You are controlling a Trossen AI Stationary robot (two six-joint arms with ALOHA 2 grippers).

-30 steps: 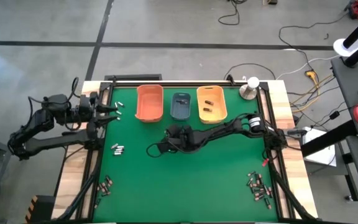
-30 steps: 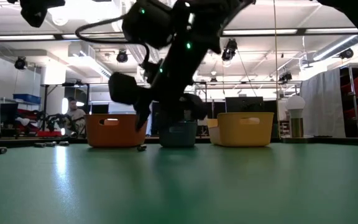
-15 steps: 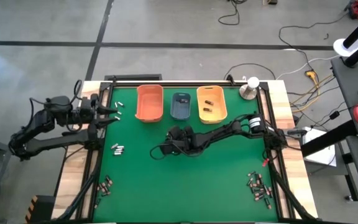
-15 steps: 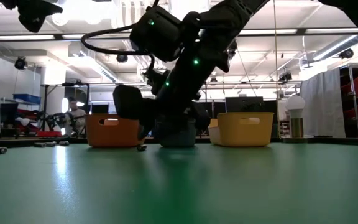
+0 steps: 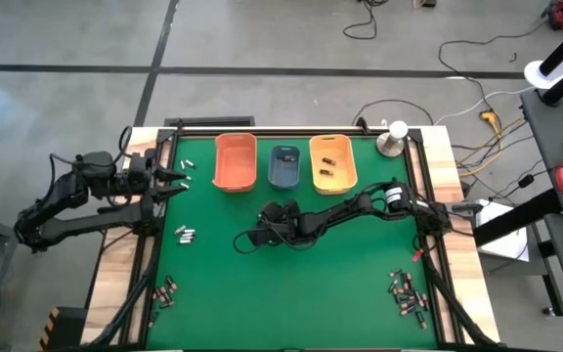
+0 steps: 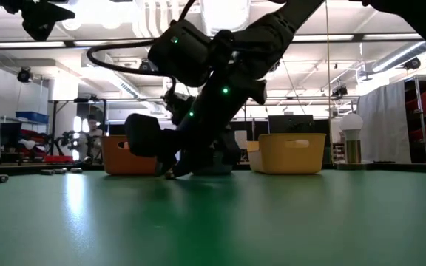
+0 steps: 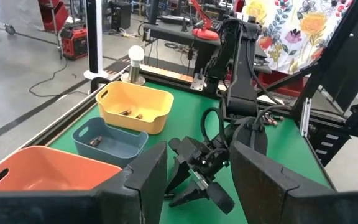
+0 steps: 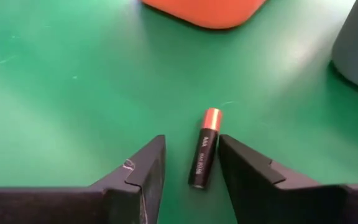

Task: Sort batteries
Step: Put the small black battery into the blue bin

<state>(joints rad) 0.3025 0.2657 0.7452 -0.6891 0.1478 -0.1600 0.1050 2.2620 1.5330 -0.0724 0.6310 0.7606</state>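
A single battery [image 8: 204, 149], black with a coppery end, lies flat on the green mat in front of the orange bin [image 5: 235, 161]. My right gripper [image 8: 192, 171] [image 5: 265, 217] is low over the mat [image 6: 170, 171], open, with one finger on each side of that battery and not touching it. My left gripper [image 7: 194, 180] [image 5: 169, 177] waits open at the table's left edge. More batteries lie in small groups at the left [image 5: 186, 234], near left [image 5: 167, 290], near right [image 5: 407, 296] and far left [image 5: 186, 163].
Three bins stand in a row at the far side: orange, blue-grey [image 5: 285, 166] and yellow-orange [image 5: 332, 162], the last with batteries inside. A lamp-like stand [image 5: 392, 139] sits at the far right corner. The mat's middle and near part is bare green.
My right gripper has come down toward the mat and a little toward the table's near left, ending with its fingers around the single battery. The battery has stayed where it lay.
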